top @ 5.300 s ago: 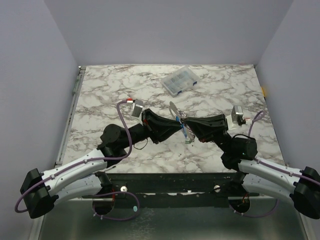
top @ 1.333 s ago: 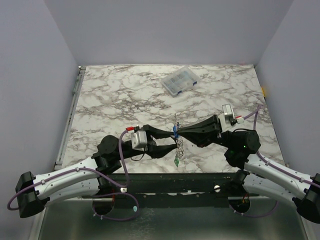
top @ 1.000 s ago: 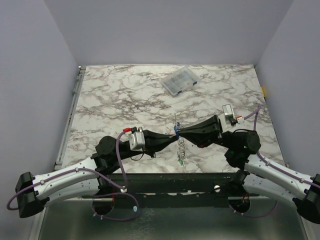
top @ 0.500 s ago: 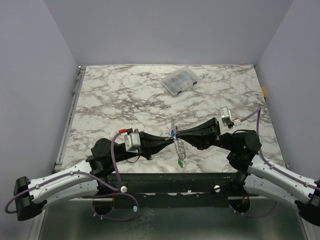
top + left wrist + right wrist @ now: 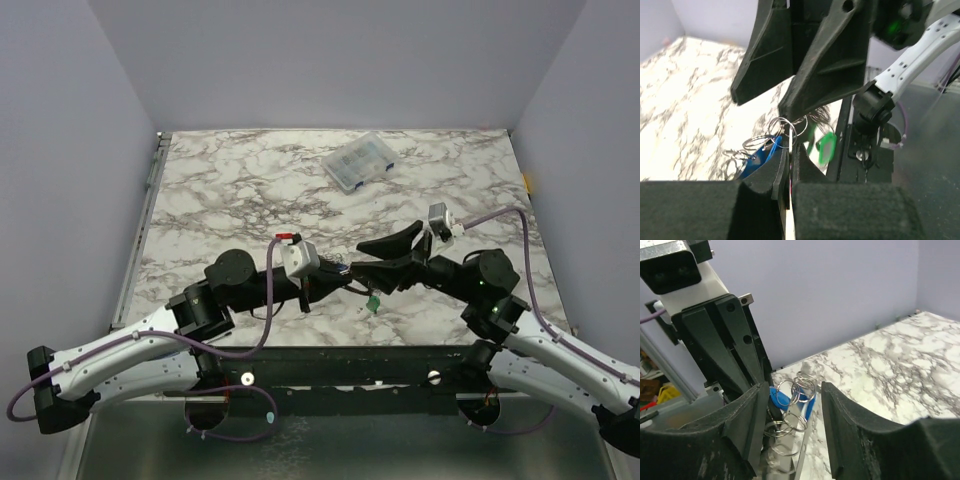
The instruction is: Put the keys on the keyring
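The marble-patterned table [image 5: 200,190] fills the scene between plain pale walls. From its near edge the left arm [image 5: 130,350] reaches in from the near left and the right arm [image 5: 540,340] from the near right, and their tips meet just right of centre over the near half of the table. A clear compartment box [image 5: 358,162] lies closed at the far side, a little right of centre and well apart from both arms. The left gripper [image 5: 338,268] points right with its two fingers pressed together. In its wrist view a thin pale edge runs between the pads, so it is clamped on the keyring [image 5: 784,126]. The keyring's silvery wire loops bunch just beyond the fingertips, above the table. The right gripper [image 5: 360,257] points left, facing it. Its fingers stand apart, one on the far side of the left fingertips and one level with them. From the right wrist view the loops hang in the gap between the right fingers, and I cannot tell whether they touch either finger. A blue key [image 5: 760,154] sits among the loops, close against the left fingertips. A green key [image 5: 372,303] hangs lowest of the bunch, on the near side of the two grippers, and I cannot tell whether it touches the tabletop.
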Motion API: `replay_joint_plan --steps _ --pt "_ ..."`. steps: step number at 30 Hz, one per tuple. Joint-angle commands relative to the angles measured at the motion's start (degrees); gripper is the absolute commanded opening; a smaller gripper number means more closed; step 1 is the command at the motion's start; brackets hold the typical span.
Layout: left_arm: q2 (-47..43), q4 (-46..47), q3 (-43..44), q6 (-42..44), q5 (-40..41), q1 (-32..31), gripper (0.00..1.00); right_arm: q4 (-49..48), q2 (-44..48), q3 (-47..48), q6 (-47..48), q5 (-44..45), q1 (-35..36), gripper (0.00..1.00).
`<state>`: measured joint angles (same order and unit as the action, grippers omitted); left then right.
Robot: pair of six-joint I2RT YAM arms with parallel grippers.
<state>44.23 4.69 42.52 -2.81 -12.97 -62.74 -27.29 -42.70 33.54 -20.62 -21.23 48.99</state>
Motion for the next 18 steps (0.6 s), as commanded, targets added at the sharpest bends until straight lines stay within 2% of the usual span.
replay_joint_plan --steps 1,6,12,15,18 --pt "2.41 -12.84 5.24 1.22 4.73 -0.23 0.00 12.24 3.87 1.97 1.94 6.46 -0.13 0.56" --pt "5.86 -15.25 6.95 -0.05 5.53 -0.26 0.00 20.24 8.36 0.53 2.30 13.08 -0.13 0.63" --pt "7.26 -16.35 9.97 -2.95 8.70 -0.02 0.00 31.71 9.24 1.25 1.84 20.84 -0.13 0.65" --pt "9.96 -18.60 13.52 -8.94 14.20 0.82 0.00 32.78 10.14 0.34 1.36 25.77 -0.13 0.65" --pt "14.19 -22.15 17.94 -19.84 18.03 4.20 0.00 33.58 11.08 -0.33 -0.65 31.60 -0.13 0.65"
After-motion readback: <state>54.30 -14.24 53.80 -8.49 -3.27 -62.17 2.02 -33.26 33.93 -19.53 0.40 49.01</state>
